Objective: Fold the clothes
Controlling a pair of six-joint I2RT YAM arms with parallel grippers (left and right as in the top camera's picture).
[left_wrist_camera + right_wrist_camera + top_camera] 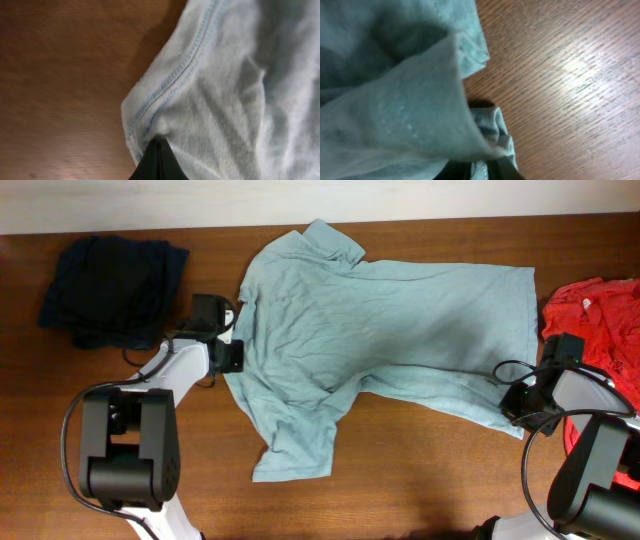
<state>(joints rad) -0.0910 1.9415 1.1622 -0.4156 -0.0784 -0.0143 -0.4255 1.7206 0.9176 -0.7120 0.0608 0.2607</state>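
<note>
– Shirt (pixel 400 320) position?

– Light-blue tee, spread mostly flat across mid table (pixel 420 500). Collar end twd my left, hem twd my right. One sleeve sticks out at the far edge, the other trails twd the near edge. Dark pile (pixel 110 280) sits off to the left, apart from it. Red garment (pixel 600 320) lies just beside the hem.

– Grips?

– Left gripper (pixel 232 352): jaws closed to a point, cloth pinched right at the stitched edge near the shoulder. It's a thin bite, per wrist view. Right gripper (pixel 515 402): at the near hem corner, closed on a bunched wad of fabric. Can't tell how many layers it has.

– Step in hand?

– My judgement only: spreading the shirt, collar end pulled out twd my left while the right gripper holds the hem corner still. Inferred from the grips being at opposite ends.

– How to do it well?

– Keep both grippers low, the right one still while the left pulls outward, and keep the cloth taut btwn them so the middle doesn't bunch. Let go only once the cloth is resting on the table.

– Risks?

– Left pinch may slip, so accelerate slowly. Near sleeve could tuck under. Right arm must stay clear of the red garment.
</note>
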